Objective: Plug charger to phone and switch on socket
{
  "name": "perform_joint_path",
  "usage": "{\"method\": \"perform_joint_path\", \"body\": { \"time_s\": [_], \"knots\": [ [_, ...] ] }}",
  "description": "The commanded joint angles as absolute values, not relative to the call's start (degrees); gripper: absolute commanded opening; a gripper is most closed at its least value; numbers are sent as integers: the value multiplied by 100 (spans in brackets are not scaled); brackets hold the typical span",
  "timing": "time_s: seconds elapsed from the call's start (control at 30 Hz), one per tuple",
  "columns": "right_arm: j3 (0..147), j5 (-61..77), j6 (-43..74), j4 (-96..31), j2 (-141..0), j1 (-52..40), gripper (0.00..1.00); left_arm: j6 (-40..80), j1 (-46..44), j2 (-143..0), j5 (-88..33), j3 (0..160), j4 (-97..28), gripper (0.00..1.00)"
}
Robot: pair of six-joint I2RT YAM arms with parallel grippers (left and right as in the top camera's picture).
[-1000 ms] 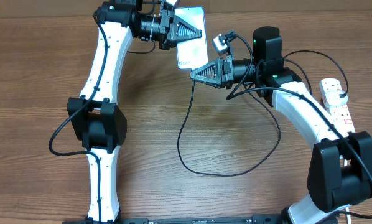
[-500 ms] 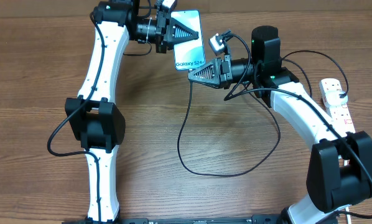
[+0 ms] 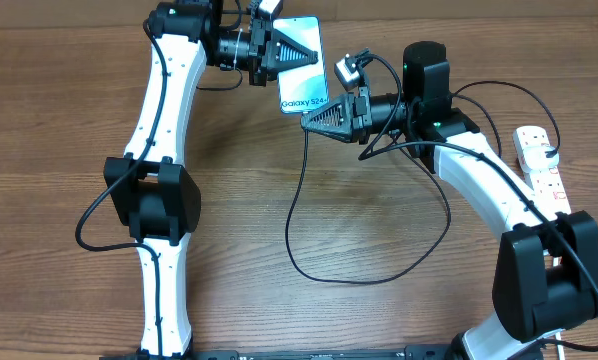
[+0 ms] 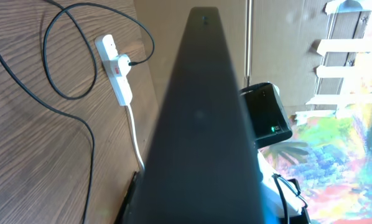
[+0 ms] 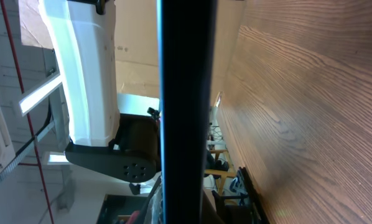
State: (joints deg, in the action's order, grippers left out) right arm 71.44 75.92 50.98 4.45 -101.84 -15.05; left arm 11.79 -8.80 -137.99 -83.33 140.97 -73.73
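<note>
My left gripper (image 3: 281,52) is shut on the phone (image 3: 301,72) and holds it off the table at the back, lit blue screen up, with the "Galaxy S24" edge toward the right arm. My right gripper (image 3: 312,117) is shut at that short edge, and the charger cable (image 3: 297,200) hangs from its tips. The plug tip itself is hidden. In the left wrist view the phone's dark edge (image 4: 201,130) fills the middle. In the right wrist view the phone (image 5: 186,112) shows edge-on. The socket (image 3: 540,165) lies at the right edge with the charger's white plug (image 3: 551,153) in it.
The black cable loops over the middle of the table (image 3: 379,278) and runs back to the strip. The left wrist view shows the power strip (image 4: 115,70) and its white cord (image 4: 134,134). The wooden table top (image 3: 69,120) lies to the left.
The left gripper has barely moved the phone, and its "Galaxy S24" edge still meets the right gripper's tips. The right gripper edged slightly left.
</note>
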Motion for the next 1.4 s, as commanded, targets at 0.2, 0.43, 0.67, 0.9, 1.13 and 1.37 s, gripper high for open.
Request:
{"method": "perform_joint_path", "body": {
  "time_s": [0.2, 0.43, 0.67, 0.9, 1.13, 1.37],
  "knots": [
    [7244, 6383, 5196, 875, -10095, -1402, 4, 805, -1107, -13725, -8333, 14147, -7677, 4],
    [7244, 6215, 5299, 1068, -10095, -1402, 4, 805, -1107, -13725, -8195, 14147, -7789, 4],
    [7244, 5975, 5367, 1092, -10095, -1402, 39, 808, -1107, -13725, -8193, 14147, -7802, 4],
    [7244, 5964, 5352, 1188, -10095, -1367, 97, 733, -1107, -13727, -7975, 14147, -7800, 4],
    [7244, 6722, 4687, 1009, -10095, -1179, 100, -410, -1100, -13725, -7627, 14147, -7830, 4],
    [7244, 7303, 3721, 237, -10095, -810, 100, -1675, -1109, -13725, -7800, 14147, -8143, 4]
  ]
}}
